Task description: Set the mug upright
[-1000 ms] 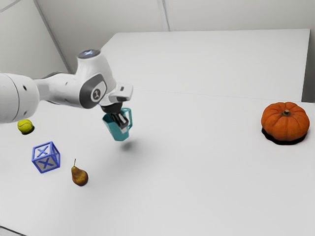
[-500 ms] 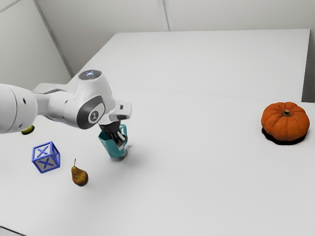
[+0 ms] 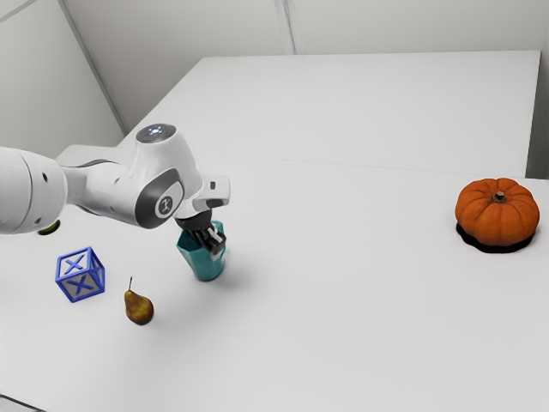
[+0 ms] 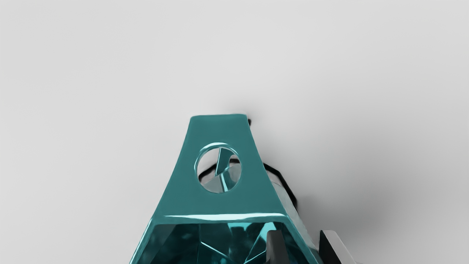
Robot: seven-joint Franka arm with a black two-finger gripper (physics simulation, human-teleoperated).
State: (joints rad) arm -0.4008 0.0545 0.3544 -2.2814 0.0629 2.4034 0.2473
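teal mug (image 3: 203, 263), upright on table (image 3: 343, 300): probably light, stiff, slippery; your gripper (image 4: 301, 234) is open astride the wall (image 4: 303, 239), likely your surest hold

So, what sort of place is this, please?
Probably a robot test area, made to look like a plain room: a robot arm reaches over a wide white table, where unrelated things are spread out, such as a pumpkin, a pear and a teal mug.
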